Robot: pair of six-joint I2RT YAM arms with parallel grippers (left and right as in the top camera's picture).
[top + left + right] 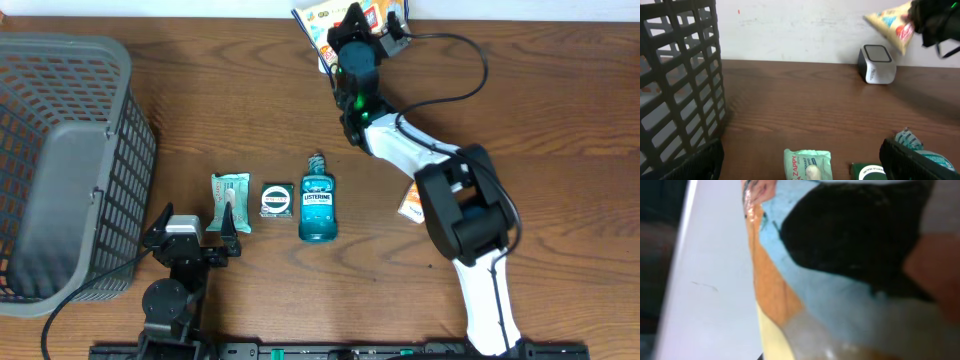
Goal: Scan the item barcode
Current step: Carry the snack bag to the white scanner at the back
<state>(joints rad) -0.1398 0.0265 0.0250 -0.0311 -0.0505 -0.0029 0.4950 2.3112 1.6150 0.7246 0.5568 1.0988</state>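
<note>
A colourful snack bag [312, 22] is held up at the table's far edge, with my right gripper [357, 28] shut on it. In the left wrist view the bag [888, 24] hangs tilted just above and right of the small grey barcode scanner [876, 63] by the wall. The bag's blurred film [805, 280] fills the right wrist view and hides the fingers. My left gripper [195, 238] is held open above the table at the front left, its fingers clear of a green wipes packet [807, 164].
A dark mesh basket [60, 160] takes up the left side. In a row at the front lie the wipes packet [229, 200], a dark green box [276, 200] and a blue Listerine bottle [317, 205]. A small orange packet [410, 203] lies by the right arm.
</note>
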